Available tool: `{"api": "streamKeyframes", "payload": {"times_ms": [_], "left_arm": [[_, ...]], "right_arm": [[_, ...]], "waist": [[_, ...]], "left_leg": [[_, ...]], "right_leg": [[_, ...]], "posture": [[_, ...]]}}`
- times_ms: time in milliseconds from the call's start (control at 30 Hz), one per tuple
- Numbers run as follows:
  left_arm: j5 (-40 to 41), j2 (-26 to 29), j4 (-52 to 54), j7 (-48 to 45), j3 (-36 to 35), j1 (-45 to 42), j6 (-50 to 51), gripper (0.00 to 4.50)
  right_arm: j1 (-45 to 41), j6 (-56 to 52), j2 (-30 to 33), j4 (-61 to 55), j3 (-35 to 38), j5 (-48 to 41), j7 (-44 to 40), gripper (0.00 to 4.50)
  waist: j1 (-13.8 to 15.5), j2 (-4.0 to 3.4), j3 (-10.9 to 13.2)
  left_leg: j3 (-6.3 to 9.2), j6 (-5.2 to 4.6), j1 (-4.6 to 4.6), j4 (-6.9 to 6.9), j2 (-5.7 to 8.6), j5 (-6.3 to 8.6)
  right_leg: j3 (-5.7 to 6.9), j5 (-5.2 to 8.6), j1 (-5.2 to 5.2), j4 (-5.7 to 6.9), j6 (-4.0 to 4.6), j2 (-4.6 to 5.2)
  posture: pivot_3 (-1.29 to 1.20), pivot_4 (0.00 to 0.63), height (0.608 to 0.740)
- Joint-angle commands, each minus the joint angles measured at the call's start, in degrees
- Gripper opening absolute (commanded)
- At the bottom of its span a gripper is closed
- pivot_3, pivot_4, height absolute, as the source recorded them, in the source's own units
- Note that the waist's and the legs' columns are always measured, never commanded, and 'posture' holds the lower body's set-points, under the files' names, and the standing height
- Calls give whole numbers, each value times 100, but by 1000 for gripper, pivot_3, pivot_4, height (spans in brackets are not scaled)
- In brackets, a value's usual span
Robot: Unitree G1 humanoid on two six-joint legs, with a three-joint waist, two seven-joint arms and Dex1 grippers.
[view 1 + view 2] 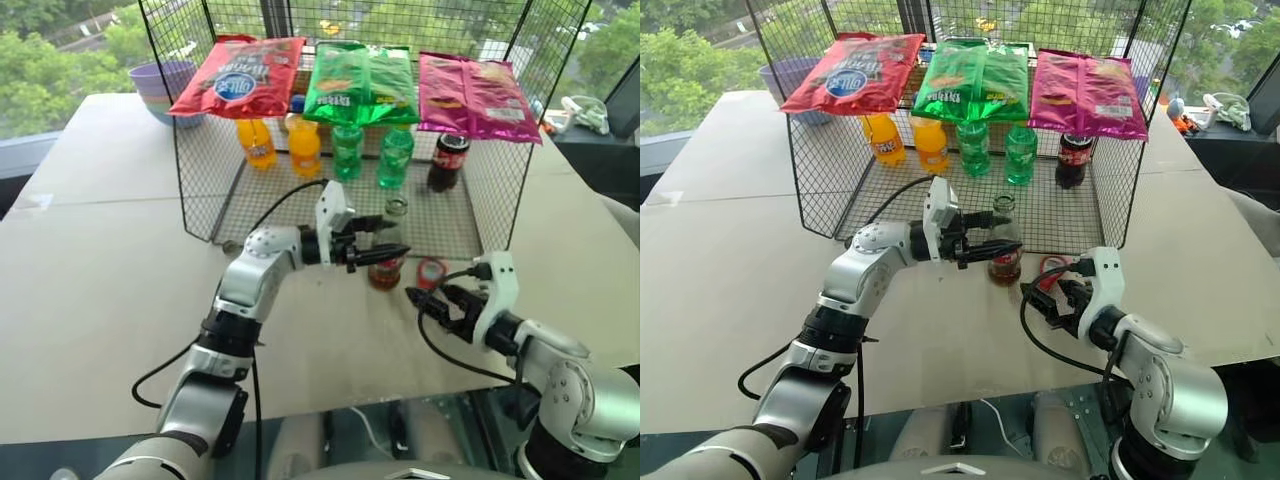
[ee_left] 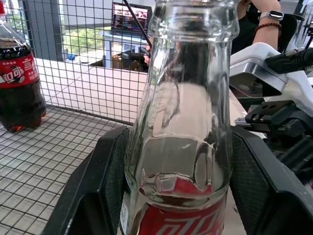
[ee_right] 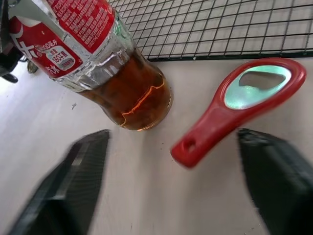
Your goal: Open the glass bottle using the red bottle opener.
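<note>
Glass bottle stands upright on the bench, just in front of the wire cage, dark cola low inside, and its mouth looks bare in the left wrist view — we see no cap on it, so the opening itself may be done. Red bottle opener lies flat on the bench just beside the bottle's base, ring head toward the cage mesh, handle pointing back at us.

Step in hand, as we judge it: the opener is being set down or taken up. To do it well we keep the bottle steady, bring the right gripper straight over the handle, and close on the handle, not the ring head, so the head stays free for the bottle lip. We also stay apart from the bottle's base, since a nudge there could tip it.

Left gripper is clamped on the bottle, black fingers on either side just below the neck, label at their level. Right gripper hovers near the opener with jaws spread wide — holding nothing, touching nothing that we can see.
</note>
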State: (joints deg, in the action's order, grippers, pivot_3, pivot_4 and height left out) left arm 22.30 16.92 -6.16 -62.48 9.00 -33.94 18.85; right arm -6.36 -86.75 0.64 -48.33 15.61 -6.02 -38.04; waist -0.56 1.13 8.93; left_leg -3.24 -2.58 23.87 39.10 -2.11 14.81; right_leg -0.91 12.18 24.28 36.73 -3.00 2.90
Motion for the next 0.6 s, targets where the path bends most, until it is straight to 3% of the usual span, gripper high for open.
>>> {"api": "streamKeyframes", "payload": {"times_ms": [33, 233, 333, 400, 600], "left_arm": [[11, 47, 238, 84, -90, -38, -106, 2365], [16, 72, 124, 36, -77, -108, -93, 2365], [65, 102, 95, 1, -125, -146, -49, 3851], [108, 134, 120, -20, -149, -146, -9, 4423], [327, 280, 438, -23, -259, -31, 218, 4423]], "right_arm": [[55, 803, 280, -329, 5, -122, 271, 4452], [114, 1849, 596, -365, -403, -337, 607, 4452], [161, 2180, 726, -294, -633, -400, 759, 4500], [178, 2363, 803, -269, -743, -461, 833, 4500], [222, 2715, 961, -210, -857, -713, 956, 4500]], "waist": [[-11, 0, 0], [-26, -1, 1], [-23, 0, 1], [-22, 0, 1], [-22, 1, 1]], "left_leg": [[-2, 0, 0, 0, 0, 0], [-8, 0, -8, 5, -4, 0], [-7, 0, -6, 5, -4, 0], [-9, 0, -3, 4, -2, 0], [-8, 0, -1, 4, -4, 0]], "right_leg": [[-2, 1, 0, -2, 0, 1], [-10, 11, 0, -1, -17, -6], [-10, 2, 0, 0, -1, -7], [-12, 2, 0, -3, -2, -6], [-10, 3, 0, -7, -4, -6]], "posture": [[0, 150, 740], [0, 150, 740], [0, 150, 740], [0, 150, 740], [0, 150, 740]]}}
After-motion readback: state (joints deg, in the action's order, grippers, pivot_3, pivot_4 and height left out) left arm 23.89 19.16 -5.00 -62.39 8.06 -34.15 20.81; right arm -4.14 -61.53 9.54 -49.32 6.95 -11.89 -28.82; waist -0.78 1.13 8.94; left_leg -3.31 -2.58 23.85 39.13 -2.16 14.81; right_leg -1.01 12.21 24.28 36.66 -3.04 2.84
